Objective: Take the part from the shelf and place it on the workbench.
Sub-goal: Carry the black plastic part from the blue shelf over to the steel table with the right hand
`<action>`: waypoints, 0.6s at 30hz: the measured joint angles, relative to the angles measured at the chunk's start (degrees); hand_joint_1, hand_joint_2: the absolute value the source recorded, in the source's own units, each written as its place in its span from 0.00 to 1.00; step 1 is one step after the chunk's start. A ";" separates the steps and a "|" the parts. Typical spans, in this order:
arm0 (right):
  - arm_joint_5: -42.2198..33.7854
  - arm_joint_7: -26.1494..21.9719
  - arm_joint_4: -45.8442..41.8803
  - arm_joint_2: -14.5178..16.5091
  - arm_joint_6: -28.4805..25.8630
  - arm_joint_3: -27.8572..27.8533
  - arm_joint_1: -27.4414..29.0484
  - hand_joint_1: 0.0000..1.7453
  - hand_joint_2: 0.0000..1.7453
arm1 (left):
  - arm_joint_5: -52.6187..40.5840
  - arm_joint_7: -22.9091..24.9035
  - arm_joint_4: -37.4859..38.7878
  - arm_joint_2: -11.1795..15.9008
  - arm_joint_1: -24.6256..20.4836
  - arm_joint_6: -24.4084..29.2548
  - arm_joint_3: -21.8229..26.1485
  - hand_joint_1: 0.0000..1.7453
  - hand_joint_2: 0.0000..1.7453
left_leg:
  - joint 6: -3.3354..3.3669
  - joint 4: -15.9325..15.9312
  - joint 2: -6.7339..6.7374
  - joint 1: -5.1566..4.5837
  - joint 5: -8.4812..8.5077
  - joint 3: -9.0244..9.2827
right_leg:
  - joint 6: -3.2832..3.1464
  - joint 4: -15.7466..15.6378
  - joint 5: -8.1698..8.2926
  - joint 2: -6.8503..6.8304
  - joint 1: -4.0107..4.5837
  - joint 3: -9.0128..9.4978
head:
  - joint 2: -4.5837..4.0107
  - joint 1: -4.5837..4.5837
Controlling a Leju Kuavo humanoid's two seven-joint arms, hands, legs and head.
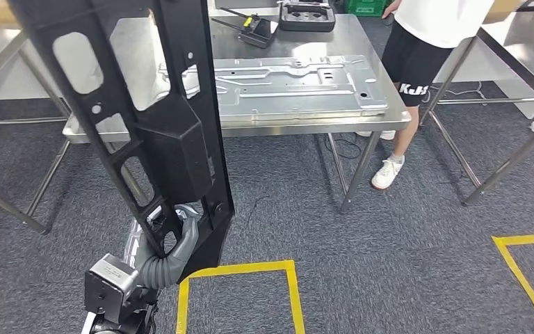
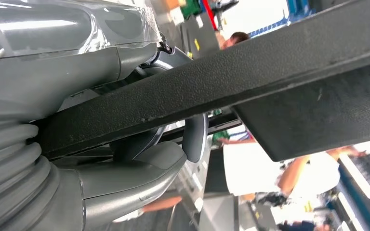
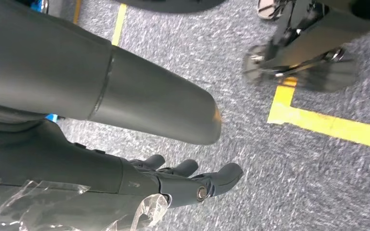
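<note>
Black moulded-plastic frame part with cut-out windows (image 1: 156, 132), tall and tilted, held upright in the air on the left of the head view, above grey carpet (image 1: 361, 250) and in front of the stainless-steel worktop (image 1: 320, 124). Lower end of the part gripped by the left robot hand (image 1: 174, 240), grey thumb and fingers wrapped round one of its bars; in the left wrist view the same left robot hand (image 2: 139, 154) clamped on a black bar of the part (image 2: 231, 82), thumb on one side and fingers (image 2: 195, 137) curled over the other. Part apart from the worktop, not touching it. On the worktop, a flat pressed silver metal panel (image 1: 299, 83), with a dark tool case (image 1: 307, 15) farther back. Right robot hand (image 3: 183, 180) released, dark fingers stretched out and apart over the carpet, grasping nothing, near a yellow tape line (image 3: 327, 122). Person in white shirt and black shorts (image 1: 424, 49) standing at the worktop's far right corner.
</note>
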 joint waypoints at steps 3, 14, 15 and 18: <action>0.25 -0.05 0.00 -0.10 0.04 0.02 0.01 0.00 0.00 | -0.27 0.12 0.59 -0.19 -0.10 0.61 -0.11 1.00 1.00 | -0.41 0.08 0.69 0.17 -0.29 0.12 | 0.64 -5.86 3.60 -0.53 -0.68 3.53 | 0.00 0.01; 0.80 0.77 0.00 -0.16 1.22 0.08 0.05 0.00 0.00 | -1.28 0.78 1.28 -0.62 -0.76 1.40 -0.65 1.00 1.00 | -3.51 14.42 0.92 0.35 -6.46 -6.89 | -2.95 -16.25 4.73 -0.40 -0.26 10.54 | 0.00 -0.33; 0.92 0.79 0.00 -0.15 1.32 0.11 0.05 0.00 0.00 | -1.29 0.83 1.34 -0.61 -0.77 1.40 -0.68 1.00 1.00 | -3.50 17.53 0.91 0.31 -6.87 -9.12 | -3.07 -16.25 4.39 -0.25 -0.14 10.90 | 0.00 -0.34; 1.30 0.91 0.00 -0.07 1.58 0.30 0.04 0.00 0.00 | -1.32 0.92 1.45 -0.61 -0.85 1.39 -0.72 1.00 1.00 | -2.68 13.77 0.94 -0.08 -1.75 -9.57 | -3.03 -16.27 3.03 0.23 0.10 12.75 | 0.00 -0.39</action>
